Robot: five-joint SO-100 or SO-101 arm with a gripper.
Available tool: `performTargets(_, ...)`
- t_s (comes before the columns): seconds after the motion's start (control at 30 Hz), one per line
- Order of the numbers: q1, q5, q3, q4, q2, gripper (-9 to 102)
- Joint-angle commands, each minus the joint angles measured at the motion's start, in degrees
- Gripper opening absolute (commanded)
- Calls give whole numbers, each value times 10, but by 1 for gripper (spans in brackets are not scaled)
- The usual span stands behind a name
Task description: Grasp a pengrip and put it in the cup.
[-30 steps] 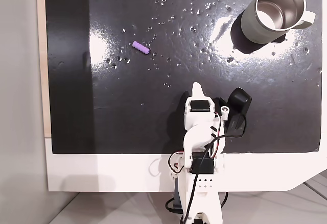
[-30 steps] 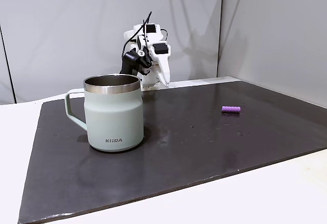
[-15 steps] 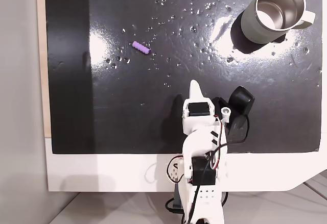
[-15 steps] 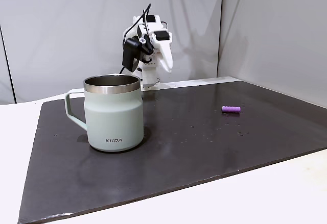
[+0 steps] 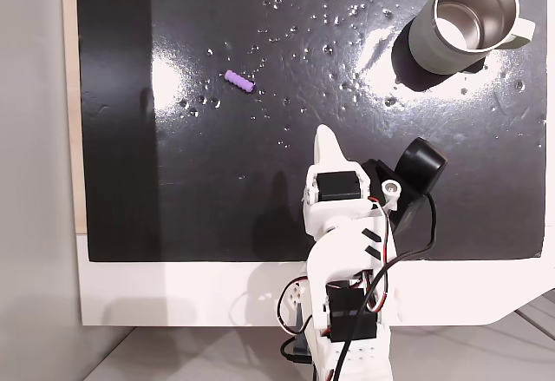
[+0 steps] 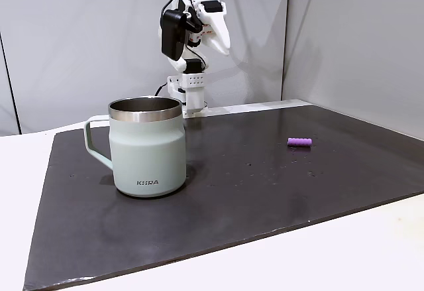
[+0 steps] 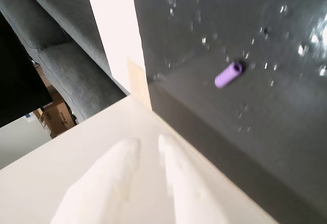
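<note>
A: Where's the pengrip (image 5: 239,81)?

B: Lying flat on the dark mat (image 5: 260,181), well apart from the cup (image 5: 464,21) at the far corner.

A: Gripper (image 7: 148,147)?

B: Raised high near the base, clear of both. Fingers nearly together with a thin slit between, holding nothing. Probably lifted for an unobstructed swing toward the pengrip.

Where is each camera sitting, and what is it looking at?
A fixed view: high above, looking straight down at the dark mat; the white arm and its tool show at the bottom.
Another fixed view: low, across the table from the arm, facing the cup.
Wrist view: rides on the arm, looking past the tool.
All three share the pengrip.
</note>
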Motion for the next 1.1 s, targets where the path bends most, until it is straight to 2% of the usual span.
performTargets(0.0, -24, 67, -143, 37, -98, 0)
performTargets(0.47, -124, 322, -478, 217, -495, 0)
performTargets(0.77, -164, 363, -537, 194, -605, 1)
performTargets(0.97, -186, 439, -590, 192, -687, 20)
performTargets(1.07, -209, 461, -593, 174, -715, 22)
